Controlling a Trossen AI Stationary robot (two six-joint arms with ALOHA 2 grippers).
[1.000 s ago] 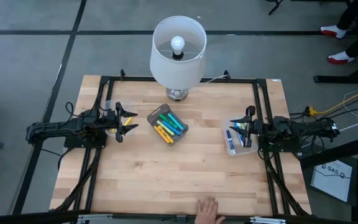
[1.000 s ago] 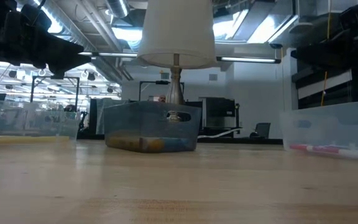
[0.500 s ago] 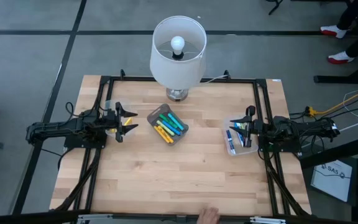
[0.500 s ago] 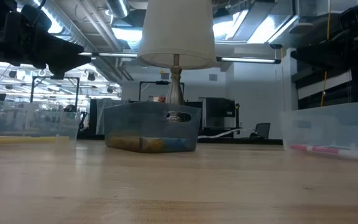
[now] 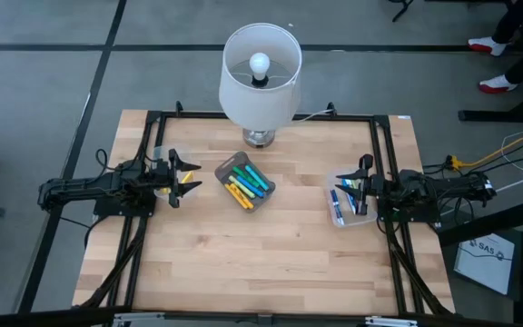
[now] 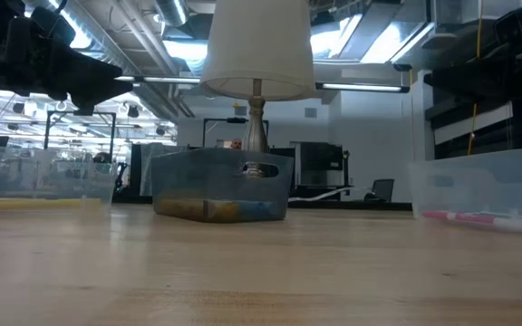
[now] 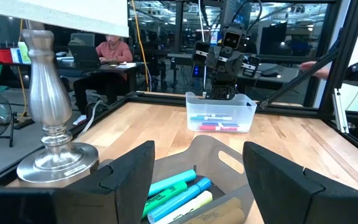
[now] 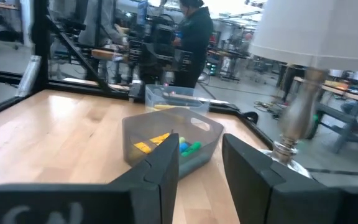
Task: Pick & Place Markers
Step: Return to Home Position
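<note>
- A big workshop hall with overhead lights lies beyond my wooden bench. A white-shaded lamp stands at the bench's far edge.
- The markers, in green, cyan, yellow and orange, lie heaped in the black bin at the middle of the bench, just in front of the lamp.
- More wait outside the bin. Blue, cyan and red-pink pens lie in the clear right tray, and at least one yellow marker lies in the clear left tray.
- My left hand hangs over the left tray and points toward the bin. Its fingers are spread wide and hold nothing.
- My right hand hangs over the right tray and also faces the bin. Its fingers are parted by a narrower gap, and it too is empty.
- By my reckoning, much of the job is done, since the bin is well stocked.
- The job does not look finished, because both side trays have pens to be carried across.
- With each arm drawn back to its own side and nothing gripped, this reads as a parked pause, not a pick under way.
</note>
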